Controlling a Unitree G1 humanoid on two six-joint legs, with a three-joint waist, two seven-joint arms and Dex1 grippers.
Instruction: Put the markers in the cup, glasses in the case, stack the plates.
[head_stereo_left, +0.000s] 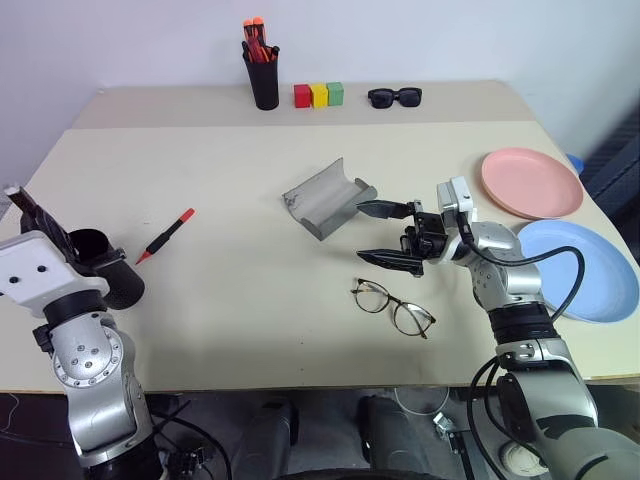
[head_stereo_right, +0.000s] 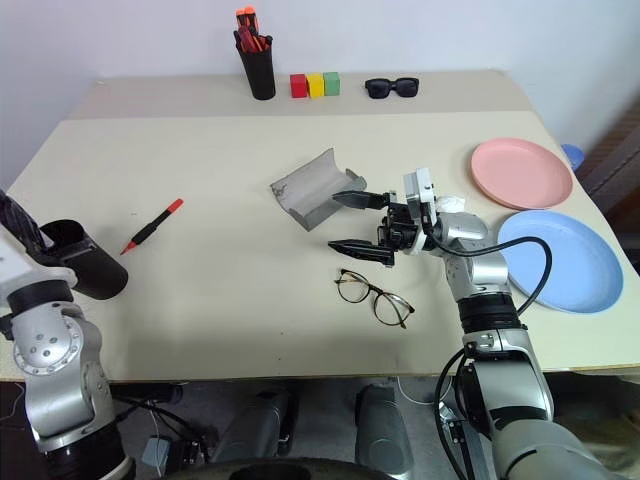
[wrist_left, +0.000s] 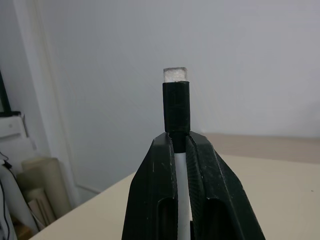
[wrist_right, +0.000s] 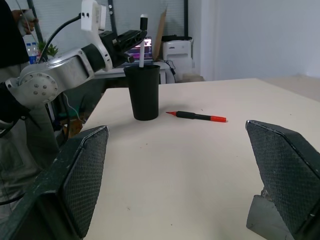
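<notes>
Right wrist view, left gripper (wrist_right: 141, 36) jaws clamping white marker (wrist_right: 142, 50) above cup (wrist_right: 142, 92), right gripper (head_stereo_left: 388, 235) jaws wide, empty.

You are looking at bright, even indoor light falling from above; the table (head_stereo_left: 250, 300) is showing only soft, faint shadows under the glasses (head_stereo_left: 392, 306) and the red-capped marker (head_stereo_left: 166, 236). Nothing is glaring. The head views are staying sharp throughout, while the wrist views are rendering the near fingers (wrist_right: 80, 180) slightly soft.
</notes>
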